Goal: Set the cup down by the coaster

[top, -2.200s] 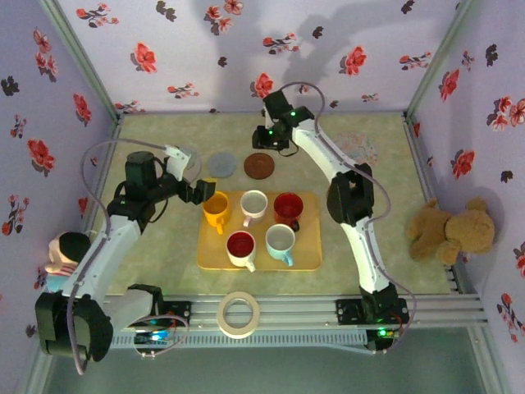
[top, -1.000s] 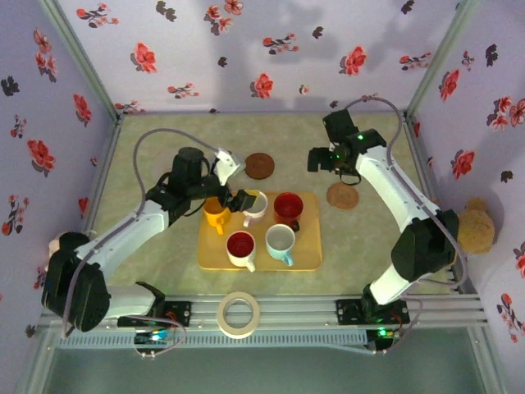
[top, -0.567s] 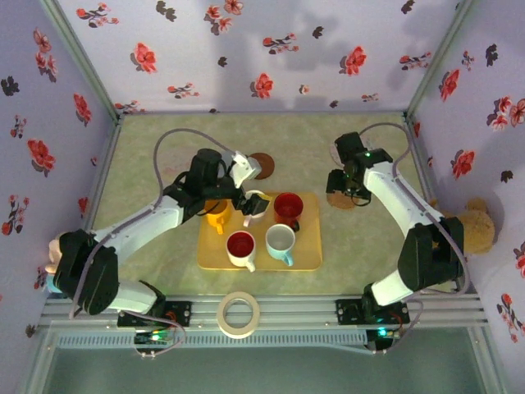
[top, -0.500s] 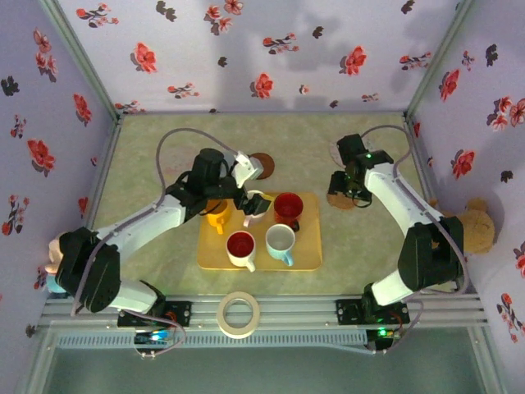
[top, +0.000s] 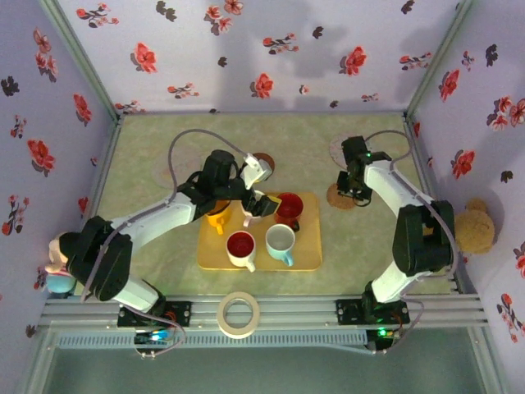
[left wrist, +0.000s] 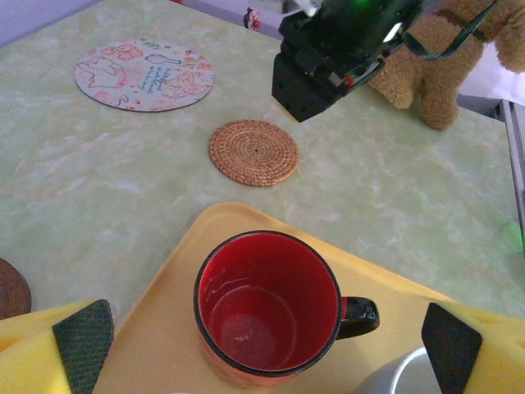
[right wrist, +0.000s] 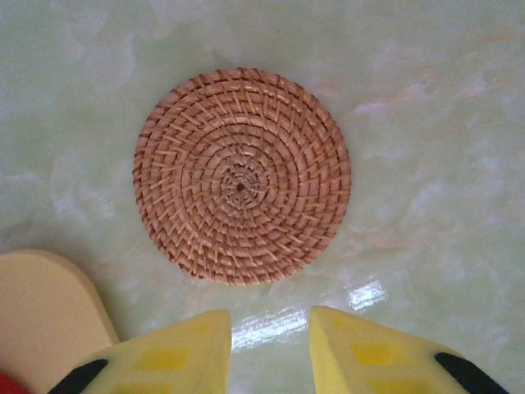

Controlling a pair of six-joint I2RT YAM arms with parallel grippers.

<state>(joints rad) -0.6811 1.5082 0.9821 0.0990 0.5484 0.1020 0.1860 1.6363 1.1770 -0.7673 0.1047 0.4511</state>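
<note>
The left claw [left wrist: 267,343] is pictured spread wide over the yellow tray [left wrist: 168,324], its padded fingers [left wrist: 84,343] set on either side of the red cup [left wrist: 264,305] and touching nothing. The red cup is stood upright and empty at the tray's far right corner, its black handle turned toward one finger. The woven coaster [right wrist: 242,175] is laid flat on the table [left wrist: 410,197] just off that same corner, toward the table's right edge, near the cup but apart from it. The right claw [right wrist: 271,316] is held over the table just beside the coaster, its yellow fingers parted by a clear gap with nothing gripped between them. Four other cups are carried on the tray: a yellow cup [top: 215,218] at the far left corner, a white cup [top: 249,217] beside it and partly hidden under the left arm, and, along the near edge, a red-lined cup [top: 240,246] and a pale cup [top: 280,240]. A printed mat [left wrist: 144,74] is seen near the table's far right corner, and a dark coaster [top: 264,158] past the tray's far edge, partly covered by the left arm. A tape roll [top: 239,314] is laid at the table's near edge, and a teddy bear [top: 459,232] is propped just past its right edge.
</note>
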